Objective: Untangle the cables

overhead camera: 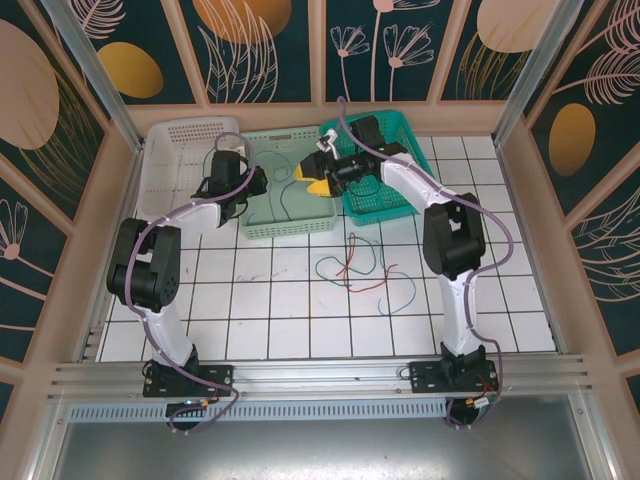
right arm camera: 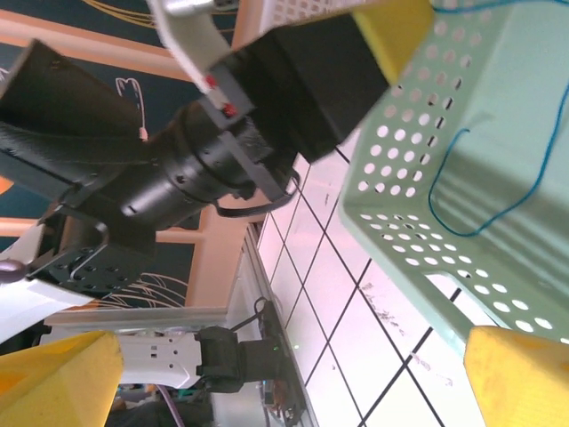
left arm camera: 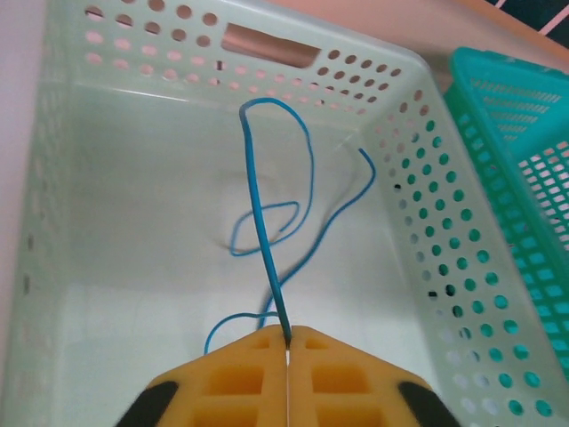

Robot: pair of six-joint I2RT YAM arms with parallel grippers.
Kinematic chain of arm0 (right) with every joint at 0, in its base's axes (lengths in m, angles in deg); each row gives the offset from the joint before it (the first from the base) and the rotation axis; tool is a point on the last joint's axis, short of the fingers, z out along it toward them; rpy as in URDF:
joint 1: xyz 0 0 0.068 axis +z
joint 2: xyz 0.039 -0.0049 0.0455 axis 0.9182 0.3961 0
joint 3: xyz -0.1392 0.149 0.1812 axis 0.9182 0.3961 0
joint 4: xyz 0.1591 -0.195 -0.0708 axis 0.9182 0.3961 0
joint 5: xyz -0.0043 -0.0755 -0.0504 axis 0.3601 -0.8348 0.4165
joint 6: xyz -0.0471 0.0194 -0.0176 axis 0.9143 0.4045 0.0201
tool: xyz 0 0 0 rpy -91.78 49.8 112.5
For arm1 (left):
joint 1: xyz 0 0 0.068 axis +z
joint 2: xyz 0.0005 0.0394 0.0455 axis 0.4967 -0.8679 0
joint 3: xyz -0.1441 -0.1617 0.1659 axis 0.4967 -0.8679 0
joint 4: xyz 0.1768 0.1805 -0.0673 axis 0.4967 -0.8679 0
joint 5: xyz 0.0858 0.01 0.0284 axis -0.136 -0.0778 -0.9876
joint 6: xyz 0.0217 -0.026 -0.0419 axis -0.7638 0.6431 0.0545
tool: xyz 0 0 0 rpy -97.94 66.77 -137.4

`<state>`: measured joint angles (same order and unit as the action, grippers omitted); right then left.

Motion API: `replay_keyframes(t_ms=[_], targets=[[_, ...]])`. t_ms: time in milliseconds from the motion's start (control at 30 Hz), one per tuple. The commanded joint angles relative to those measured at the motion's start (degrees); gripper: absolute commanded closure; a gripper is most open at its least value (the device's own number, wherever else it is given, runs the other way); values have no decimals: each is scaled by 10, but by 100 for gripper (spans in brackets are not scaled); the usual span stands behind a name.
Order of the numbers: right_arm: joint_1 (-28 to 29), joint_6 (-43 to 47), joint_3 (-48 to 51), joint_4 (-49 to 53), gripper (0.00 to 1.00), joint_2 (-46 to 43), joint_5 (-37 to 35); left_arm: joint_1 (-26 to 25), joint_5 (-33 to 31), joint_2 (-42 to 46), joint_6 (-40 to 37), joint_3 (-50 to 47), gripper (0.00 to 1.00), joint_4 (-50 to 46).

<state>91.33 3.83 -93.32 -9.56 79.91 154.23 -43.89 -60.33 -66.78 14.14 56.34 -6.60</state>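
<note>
In the left wrist view my left gripper (left arm camera: 289,342) is shut on a thin blue cable (left arm camera: 264,213). That cable rises from the pads, loops and trails across the floor of the pale green basket (left arm camera: 404,133). From above, the left gripper (overhead camera: 250,185) hangs over that basket's left part. My right gripper (overhead camera: 314,180) hovers over the basket's right side. Its yellow fingers (right arm camera: 520,374) are spread wide with nothing between them, and the same blue cable (right arm camera: 498,191) lies inside the basket. A loose tangle of cables (overhead camera: 362,265), red, green, blue and dark, lies on the tiled table in front of the baskets.
Three baskets stand in a row at the back: a white basket (overhead camera: 180,150) on the left, the pale green basket (overhead camera: 290,228) in the middle, and a teal basket (overhead camera: 395,190) under the right arm. Aluminium rails border the table.
</note>
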Motion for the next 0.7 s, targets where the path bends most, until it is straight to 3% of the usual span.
replay_keyframes(t_ms=[0, 67, 133, 400, 500, 667], targets=[[-3, 21, 12, -29, 1, -61, -16, -1, 31, -1, 11, -12, 65, 21], [-3, 25, 23, -36, 1, -84, -35, -2, 38, 5, 7, -13, 40, 16], [-5, 33, 39, -43, 1, -109, -55, -1, 38, 13, 1, -13, 2, 10], [-44, 59, 193, -50, 1, -249, -189, -11, 6, 71, -25, -27, 1, -34], [-61, 66, 288, -50, 1, -320, -294, -42, -7, 109, -51, -28, 1, -54], [-106, 50, 448, -74, 4, -431, -365, -121, -2, 129, -94, -44, 1, -73]])
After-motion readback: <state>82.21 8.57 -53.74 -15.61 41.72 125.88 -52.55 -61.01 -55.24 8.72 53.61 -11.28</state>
